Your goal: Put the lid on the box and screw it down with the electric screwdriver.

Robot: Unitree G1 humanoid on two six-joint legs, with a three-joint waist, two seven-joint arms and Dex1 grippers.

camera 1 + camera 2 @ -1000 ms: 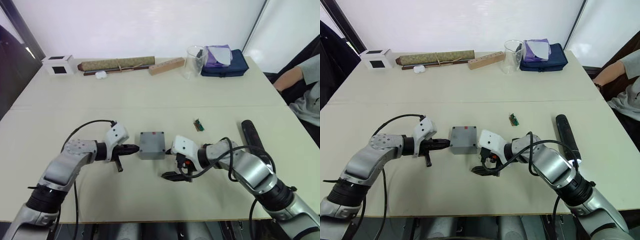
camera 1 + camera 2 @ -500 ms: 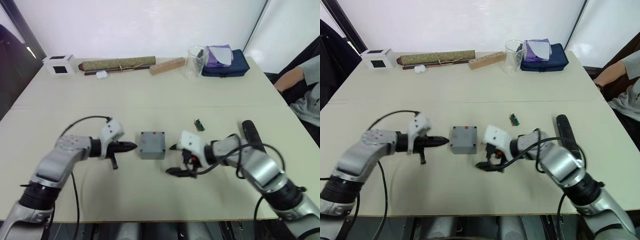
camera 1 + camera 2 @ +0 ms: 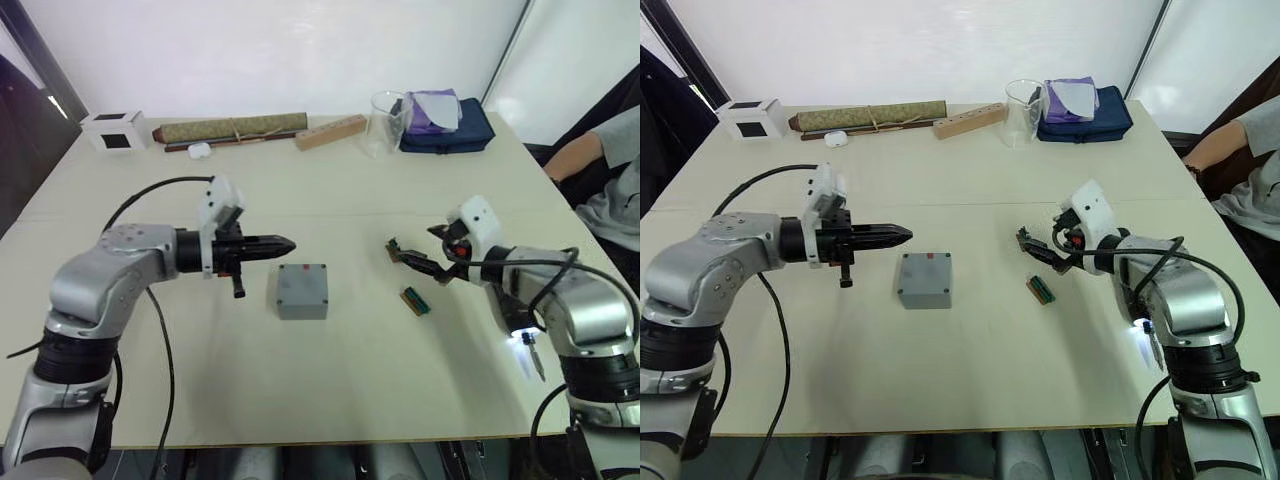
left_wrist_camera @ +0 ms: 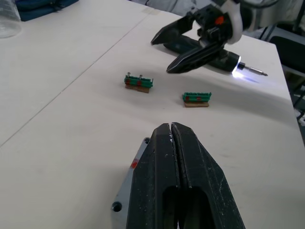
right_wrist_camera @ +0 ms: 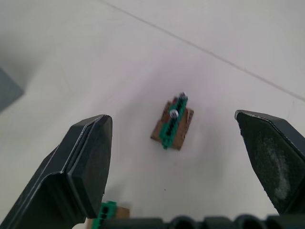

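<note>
On the table (image 3: 330, 400), centre: the box (image 3: 302, 290), closed grey square, lid (image 3: 926, 271) seated on top, small red mark at its far edge. Left gripper (image 3: 281, 243): fingers pressed together, raised just above and behind the box, empty. Right gripper (image 3: 417, 263): fingers spread wide, poised over a small green terminal block (image 5: 172, 122), touching nothing. Second green block (image 3: 415, 300) lies just beside the first, nearer the robot. Electric screwdriver (image 4: 224, 59): black, lying on the table at the right arm's side, tip light glowing, bit (image 3: 535, 360) pointing towards the robot.
</note>
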